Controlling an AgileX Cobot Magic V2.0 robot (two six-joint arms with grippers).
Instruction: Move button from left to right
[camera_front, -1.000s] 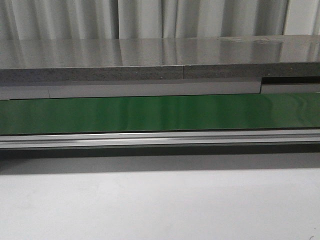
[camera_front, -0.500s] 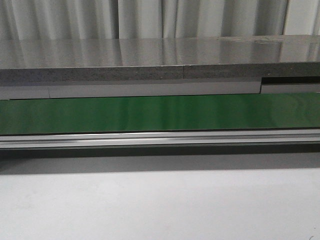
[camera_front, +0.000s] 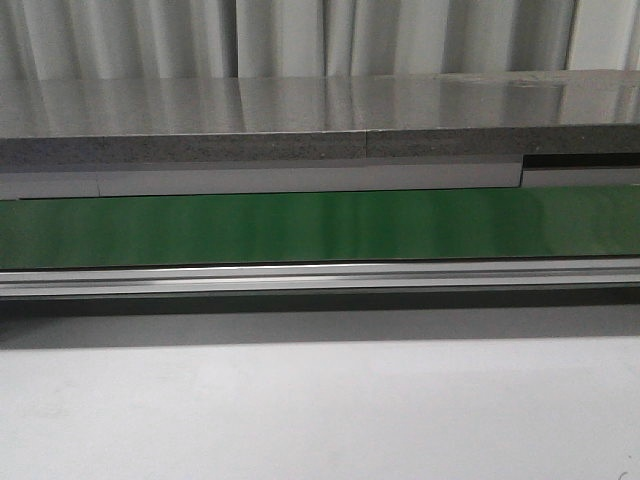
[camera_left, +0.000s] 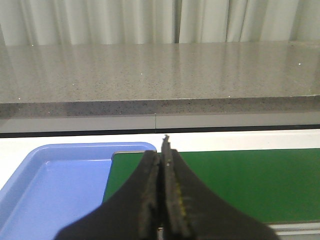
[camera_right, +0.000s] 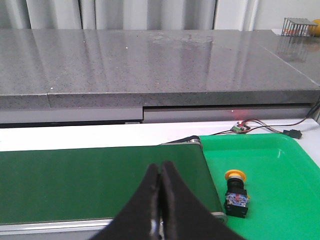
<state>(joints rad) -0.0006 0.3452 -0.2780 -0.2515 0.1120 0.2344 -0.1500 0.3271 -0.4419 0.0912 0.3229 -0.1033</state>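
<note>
Two black grippers hang with their fingers pressed together and nothing between them above a long green conveyor belt. Just beyond and to the side of the right gripper, the small push button with a round yellow-orange cap on a black cube-like body stands upright in a green plastic tray at the belt's end, apart from the fingers. Beside the left gripper sits a blue plastic tray. A speckled grey stone counter and pale curtains lie beyond both.
</note>
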